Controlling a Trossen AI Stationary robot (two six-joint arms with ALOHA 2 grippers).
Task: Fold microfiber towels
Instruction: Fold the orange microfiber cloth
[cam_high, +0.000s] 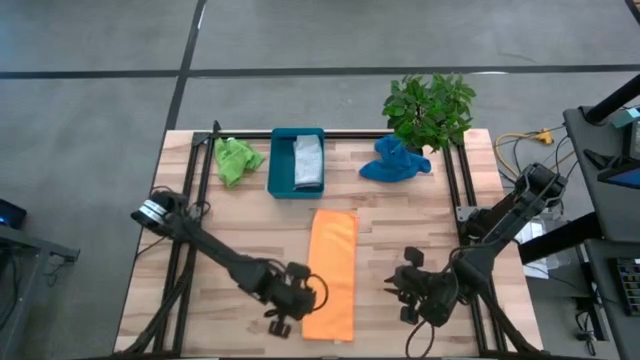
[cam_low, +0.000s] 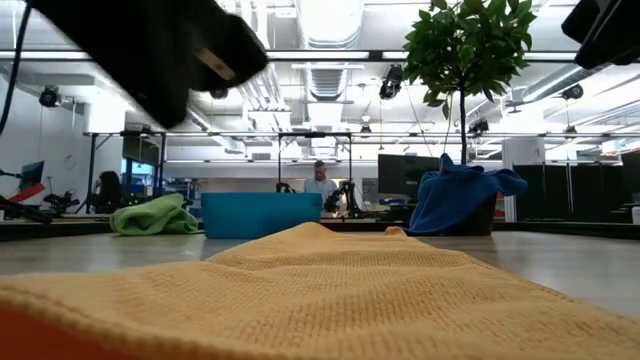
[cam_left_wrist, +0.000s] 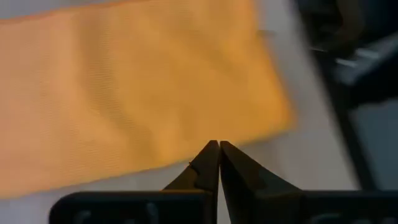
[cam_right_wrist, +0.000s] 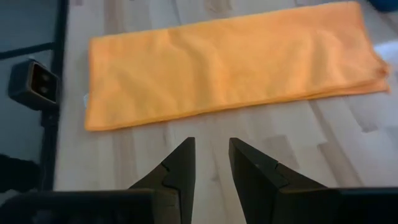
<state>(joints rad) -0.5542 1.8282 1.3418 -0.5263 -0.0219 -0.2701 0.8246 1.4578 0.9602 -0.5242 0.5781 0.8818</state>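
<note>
1. My left end effector (cam_high: 291, 306) sits low at the near part of the surface (cam_high: 230, 230), at the left long edge of the orange towel (cam_high: 333, 272). Its fingers (cam_left_wrist: 208, 163) are pressed together, tip to tip, with nothing between them.
2. My right end effector (cam_high: 403, 292) waits on the other side of the orange towel, a little apart from its right long edge. Its fingers (cam_right_wrist: 177, 165) stand slightly parted with bare wood showing in the gap; it has hold of nothing.
3. The orange towel lies as a long narrow strip down the middle of the surface, running from near the teal tray (cam_high: 283, 160) toward the near edge. In the right wrist view one end shows doubled layers.
4. The grey towel (cam_high: 307, 163) lies folded inside the teal tray at the far side.
5. The lime green towel (cam_high: 236, 159) is bunched just left of the tray, at the far left.
6. The blue towel (cam_high: 394, 163) is heaped right of the tray, beside the potted plant (cam_high: 430, 106).
7. Low view: a person (cam_low: 320, 184) shows in the room beyond the surface.
</note>
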